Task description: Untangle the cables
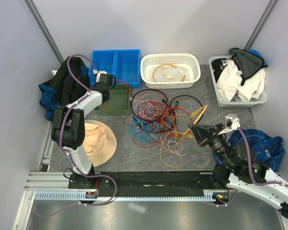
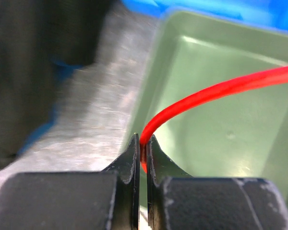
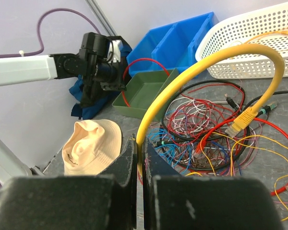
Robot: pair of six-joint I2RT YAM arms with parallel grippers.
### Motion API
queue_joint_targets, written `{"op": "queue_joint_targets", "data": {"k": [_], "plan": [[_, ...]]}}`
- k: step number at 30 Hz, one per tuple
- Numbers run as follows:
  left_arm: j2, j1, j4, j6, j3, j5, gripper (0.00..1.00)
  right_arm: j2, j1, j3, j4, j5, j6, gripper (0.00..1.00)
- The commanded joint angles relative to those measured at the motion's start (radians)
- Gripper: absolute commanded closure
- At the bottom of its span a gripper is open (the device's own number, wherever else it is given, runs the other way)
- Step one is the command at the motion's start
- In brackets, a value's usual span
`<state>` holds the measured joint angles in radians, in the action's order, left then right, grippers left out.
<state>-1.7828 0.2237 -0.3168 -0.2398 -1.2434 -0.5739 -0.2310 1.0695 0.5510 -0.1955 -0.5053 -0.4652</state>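
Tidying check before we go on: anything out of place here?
A beige hat lies beside the cable tangle, and blue cloth is bunched by the right arm; neither belongs with cables.

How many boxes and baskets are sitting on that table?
4: blue bin back left, white basket to its right, green tray just in front of the blue bin, grey tub of clothes far right. None seems hidden.

Place: robot lab cell.
Walls: plain grey panels (image 1: 153, 24) at far and side edges.
Near edge: aluminium rail (image 1: 149, 195) carrying both arm bases (image 1: 84, 181).
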Motion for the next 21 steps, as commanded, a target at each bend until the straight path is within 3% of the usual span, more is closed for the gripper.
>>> {"op": "queue_joint_targets", "data": {"k": [1, 9, 10, 13, 14, 15, 21], "plan": [[-0.076, -0.004, -0.099, -0.041, -0.042, 0.159, 0.98, -0.002, 0.003, -0.016, 0.033, -0.03, 0.022, 1.0], [-0.161, -0.004, -0.277, -0.141, -0.14, 0.094, 0.96, -0.018, 0.003, -0.023, 0.048, -0.038, 0.033, 1.0], [-0.152, -0.004, -0.291, -0.148, -0.137, 0.077, 0.73, -0.021, 0.001, -0.025, 0.05, -0.036, 0.033, 1.0], [-0.069, -0.006, -0.294, -0.179, -0.116, 0.056, 0.32, -0.022, 0.001, -0.033, 0.059, -0.036, 0.034, 1.0], [-0.047, -0.004, -0.295, -0.19, -0.11, 0.052, 0.09, -0.027, 0.003, -0.033, 0.06, -0.035, 0.036, 1.0], [0.0, -0.004, -0.295, -0.194, -0.102, 0.049, 0.01, -0.028, 0.003, -0.036, 0.067, -0.03, 0.034, 1.0], [0.185, -0.003, -0.314, -0.233, -0.096, 0.069, 0.0, -0.073, 0.003, -0.039, 0.109, -0.025, 0.04, 1.0]]}}
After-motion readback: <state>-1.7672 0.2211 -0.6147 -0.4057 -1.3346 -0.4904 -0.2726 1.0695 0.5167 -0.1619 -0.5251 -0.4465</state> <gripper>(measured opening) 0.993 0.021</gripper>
